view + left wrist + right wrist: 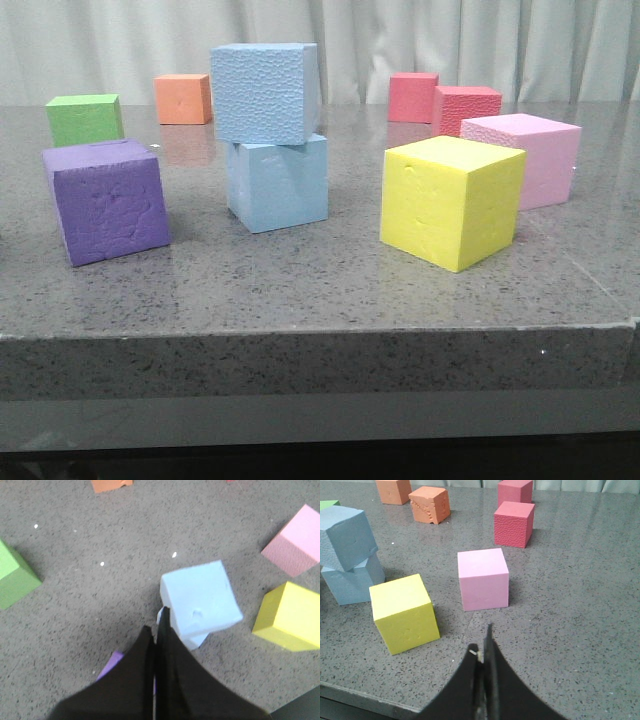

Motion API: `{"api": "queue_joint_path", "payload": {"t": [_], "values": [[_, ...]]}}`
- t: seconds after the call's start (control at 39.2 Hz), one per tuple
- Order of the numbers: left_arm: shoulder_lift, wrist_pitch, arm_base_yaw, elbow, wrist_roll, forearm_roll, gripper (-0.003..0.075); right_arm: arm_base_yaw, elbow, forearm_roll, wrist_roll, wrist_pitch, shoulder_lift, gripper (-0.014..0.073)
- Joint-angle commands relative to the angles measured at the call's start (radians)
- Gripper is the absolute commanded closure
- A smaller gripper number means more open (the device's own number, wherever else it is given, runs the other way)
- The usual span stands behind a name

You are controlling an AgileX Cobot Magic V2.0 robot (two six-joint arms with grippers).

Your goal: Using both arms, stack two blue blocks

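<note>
While both end effectors are pressed together, the pebbly blue block (pixel 264 92) sits askew atop the smoother blue block (pixel 278 184).

One block (pixel 265 92) sits stacked on another block (pixel 279 184) near the middle of the desk (pixel 320 290), twisted askew. A cube (pixel 105 200) stands toward the left edge, a cube (pixel 452 200) toward the right, with another (pixel 525 155) just behind it. Five more cubes line the back edge.
</note>
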Motion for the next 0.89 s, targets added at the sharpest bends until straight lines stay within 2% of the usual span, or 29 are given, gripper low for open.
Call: {"api": "queue_joint_path", "payload": {"t": [0.0, 0.1, 0.36, 0.69, 0.87], "values": [[-0.137, -0.166, -0.006, 0.113, 0.005, 0.012, 0.0741, -0.006, -0.028, -0.009, -0.001, -0.081, 0.006, 0.066], [-0.284, -0.324, -0.006, 0.282, 0.007, 0.026, 0.0741, -0.006, -0.028, -0.009, -0.001, -0.081, 0.006, 0.066], [-0.639, -0.613, -0.006, 0.643, 0.009, 0.046, 0.0741, -0.006, -0.028, -0.009, -0.001, -0.081, 0.006, 0.066], [-1.057, -0.831, -0.006, 0.966, 0.009, 0.069, 0.0741, -0.006, -0.028, -0.009, -0.001, -0.081, 0.006, 0.066], [-1.205, -0.836, -0.006, 1.054, 0.009, 0.069, 0.0741, -0.006, -0.028, -0.009, -0.001, -0.081, 0.006, 0.066]]}}
